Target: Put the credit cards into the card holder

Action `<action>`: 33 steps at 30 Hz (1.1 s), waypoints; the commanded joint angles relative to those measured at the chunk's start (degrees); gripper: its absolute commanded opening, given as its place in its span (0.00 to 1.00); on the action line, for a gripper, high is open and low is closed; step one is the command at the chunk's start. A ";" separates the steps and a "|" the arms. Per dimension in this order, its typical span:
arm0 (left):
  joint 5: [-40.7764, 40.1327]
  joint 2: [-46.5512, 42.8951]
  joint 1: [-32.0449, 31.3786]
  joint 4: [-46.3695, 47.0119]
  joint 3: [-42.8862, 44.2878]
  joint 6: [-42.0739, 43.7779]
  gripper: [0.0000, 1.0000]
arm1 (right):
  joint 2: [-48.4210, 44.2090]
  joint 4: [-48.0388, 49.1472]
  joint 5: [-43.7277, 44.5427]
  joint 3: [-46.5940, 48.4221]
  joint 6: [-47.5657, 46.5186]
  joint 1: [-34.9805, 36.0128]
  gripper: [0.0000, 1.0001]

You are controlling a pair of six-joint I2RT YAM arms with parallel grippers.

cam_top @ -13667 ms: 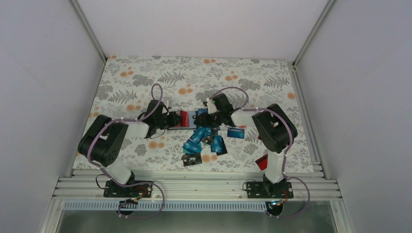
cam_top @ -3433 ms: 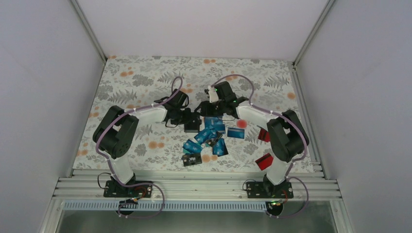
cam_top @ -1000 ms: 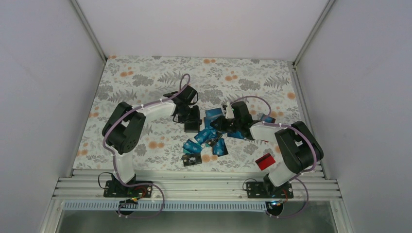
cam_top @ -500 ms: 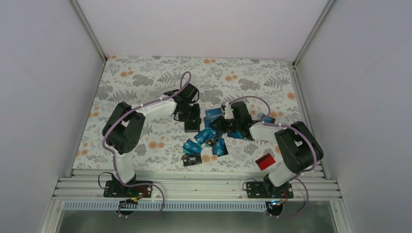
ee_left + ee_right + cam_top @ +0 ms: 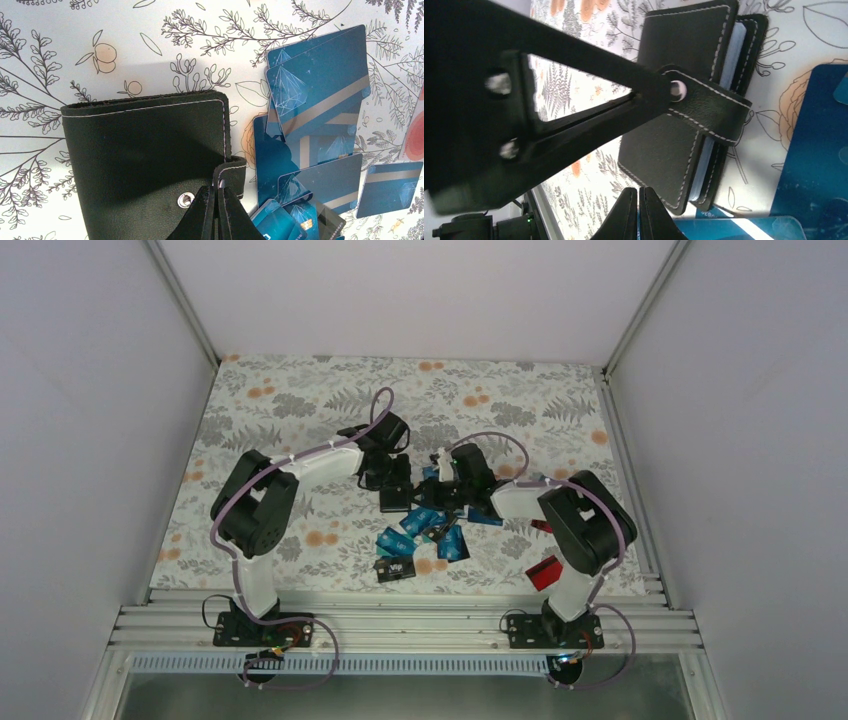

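Observation:
The black card holder (image 5: pixel 145 160) lies shut on the floral cloth, its grey-blue inner slots showing at one edge in the right wrist view (image 5: pixel 724 75). My left gripper (image 5: pixel 218 192) is shut on the holder's snap strap (image 5: pixel 711 107) and holds it lifted. From the top it sits over the holder (image 5: pixel 395 500). My right gripper (image 5: pixel 638 192) is shut, its tips close beside the holder's near corner. Nothing sticks out past them. Blue credit cards (image 5: pixel 315 85) lie overlapped right of the holder, with more in a pile (image 5: pixel 425 525).
A black card (image 5: pixel 395 568) lies near the front edge of the cloth. A red card (image 5: pixel 545 572) lies by the right arm's base, and another red one (image 5: pixel 541 526) is partly hidden behind that arm. White walls close in the cloth on three sides.
My right gripper has moved left from the card pile to the holder's side. My left gripper stays at the holder's strap.

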 commanded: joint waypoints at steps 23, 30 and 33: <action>-1.02 -0.17 -0.31 -3.79 1.57 2.00 0.02 | 9.20 -1.03 4.29 3.82 0.37 0.72 0.04; -1.75 -0.66 -0.31 -4.77 1.00 1.66 0.02 | 9.54 -2.31 4.97 4.28 0.29 0.70 0.04; -2.37 -0.56 -0.31 -4.86 0.80 1.65 0.02 | 9.96 -2.56 4.90 4.49 0.28 0.65 0.04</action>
